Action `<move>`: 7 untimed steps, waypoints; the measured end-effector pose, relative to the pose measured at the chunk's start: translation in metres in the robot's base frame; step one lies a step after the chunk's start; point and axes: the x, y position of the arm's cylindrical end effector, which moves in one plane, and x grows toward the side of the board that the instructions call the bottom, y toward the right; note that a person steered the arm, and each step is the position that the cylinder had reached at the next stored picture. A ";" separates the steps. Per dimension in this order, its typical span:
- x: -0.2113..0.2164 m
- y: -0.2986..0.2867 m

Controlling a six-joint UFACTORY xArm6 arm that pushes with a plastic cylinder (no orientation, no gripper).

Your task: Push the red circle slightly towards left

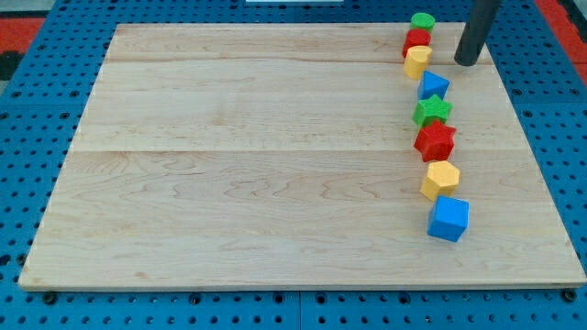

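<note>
The red circle (416,40) sits near the view's top right of the wooden board (257,156), between a green circle (423,21) above it and a yellow block (417,61) below it, all three touching in a row. My tip (467,62) rests on the board to the right of the yellow block and lower right of the red circle, with a gap between them. The dark rod rises out of the view's top.
Below the yellow block a column runs down the board's right side: a blue triangle-like block (433,86), a green star (432,111), a red star (435,141), a yellow hexagon (440,179) and a blue cube (448,218). Blue pegboard surrounds the board.
</note>
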 end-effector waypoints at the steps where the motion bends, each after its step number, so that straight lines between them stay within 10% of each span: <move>1: 0.000 -0.001; 7: -0.048 -0.126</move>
